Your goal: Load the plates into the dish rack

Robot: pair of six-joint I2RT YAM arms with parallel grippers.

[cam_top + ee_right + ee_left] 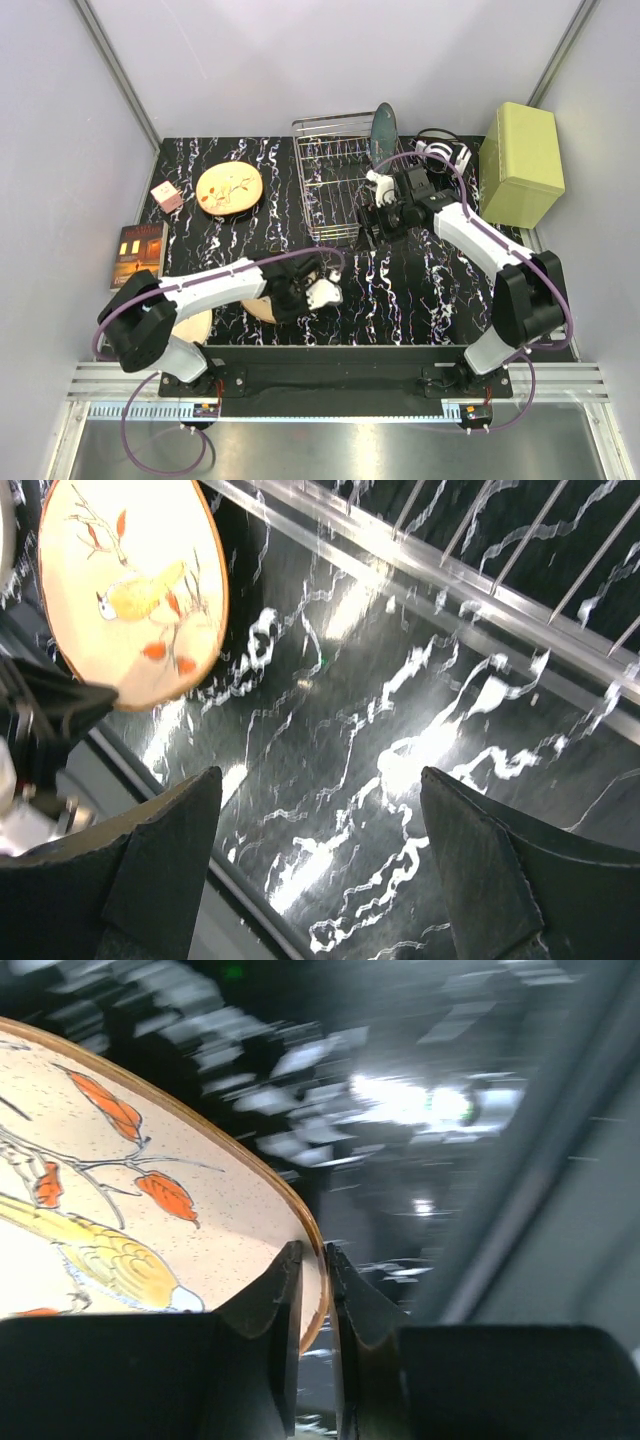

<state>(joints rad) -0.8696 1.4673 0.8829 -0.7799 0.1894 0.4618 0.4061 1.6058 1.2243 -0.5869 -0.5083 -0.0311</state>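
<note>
Nearest the bases, at about 7 o'clock on the counter [400,300], a tan plate [195,325] lies partly hidden under the left arm. Just past it, near the middle, the left hand [312,1260] is pinched tight on the brown rim of a bird-and-leaf plate [120,1210] and holds it tilted. The right wrist view shows the plate's painted face. Toward 1 o'clock from there the right hand [320,820] hangs spread wide, gripping nothing, just beside the front side of the dish rack [327,180]. It stands to the right of the held plate. At the rack's far right corner the teal plate [383,133] stands on edge. At 11 o'clock a third tan plate [229,188] lies flat, with a small pink box [167,196] just beside it and a book [138,253] at 9 o'clock. A pale green box [520,160] sits at 2 o'clock.
</note>
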